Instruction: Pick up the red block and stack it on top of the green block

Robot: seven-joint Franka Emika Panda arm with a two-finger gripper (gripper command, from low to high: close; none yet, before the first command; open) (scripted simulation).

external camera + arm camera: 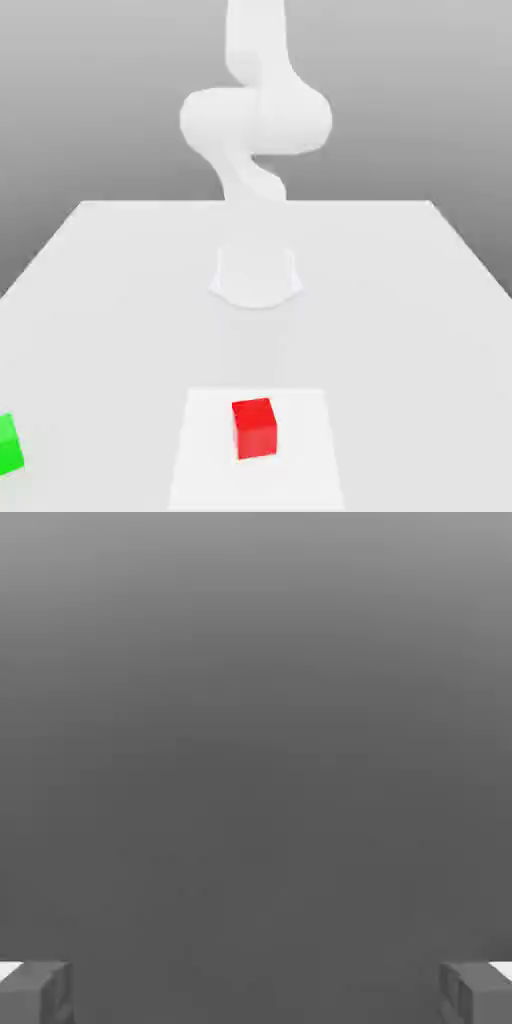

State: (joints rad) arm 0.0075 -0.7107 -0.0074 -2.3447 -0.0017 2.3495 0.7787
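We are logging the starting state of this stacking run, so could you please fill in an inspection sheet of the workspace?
Surface: pale table with a lighter square patch at its near edge.
Job's things: red block sits on the patch, upright, untouched; green block lies apart from it, at the exterior view's left edge, partly cut off. Nothing stacked yet.
Clutter: nothing seen.
Grippers: gripper open, fingers wide apart, nothing between them.
Cables: nothing seen.
Surroundings: white arm rising from its round base at the table's middle; plain grey backdrop.
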